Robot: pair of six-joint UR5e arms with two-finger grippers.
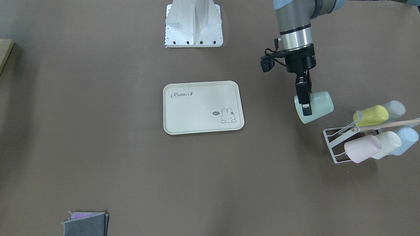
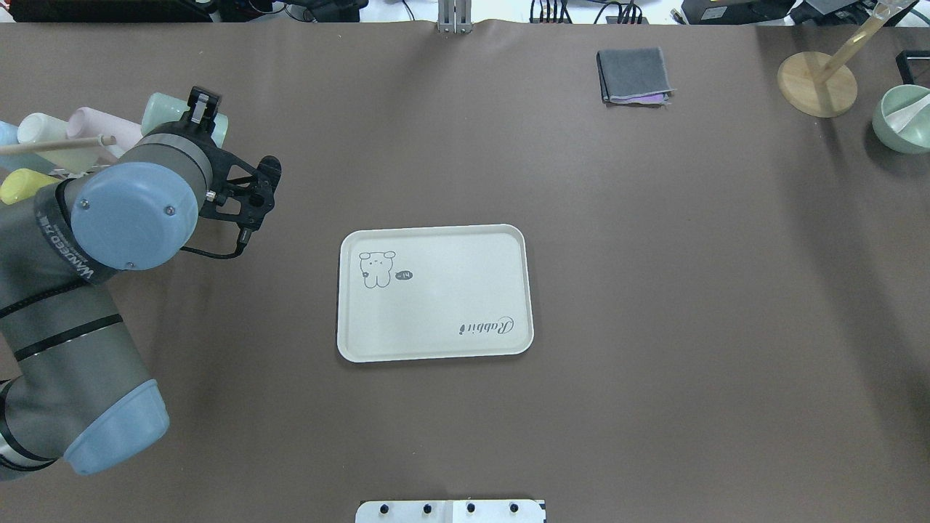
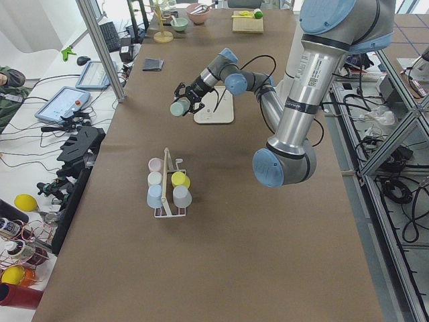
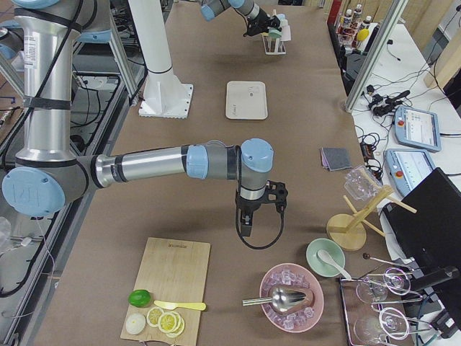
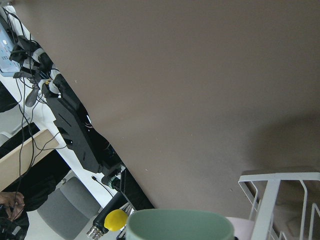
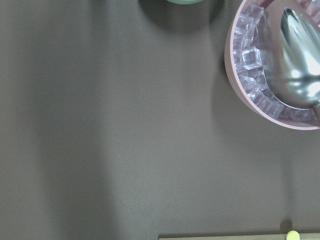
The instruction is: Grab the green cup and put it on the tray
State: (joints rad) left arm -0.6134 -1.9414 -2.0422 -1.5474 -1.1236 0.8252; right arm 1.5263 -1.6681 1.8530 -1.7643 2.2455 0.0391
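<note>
One step is in hand: the carry. Mid-frame on the brown tabletop (image 1: 98,131) lies the cream tray (image 1: 197,98), well apart from the load. Right of it, the left pincer (image 1: 305,106) clamps the green cup (image 1: 320,105) around its sides, tilted and aloft near the rack (image 1: 334,144). Next, likely: swing over the tray, level, lower. The cup is pale sage, matte, tapered. Whether the right pincer (image 4: 245,228) is open or closed, I cannot tell.

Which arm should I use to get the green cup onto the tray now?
Left. The left gripper is shut on the green cup, held tilted above the table between the cup rack and the tray. The right gripper hangs far off by the ice bowl.
</note>
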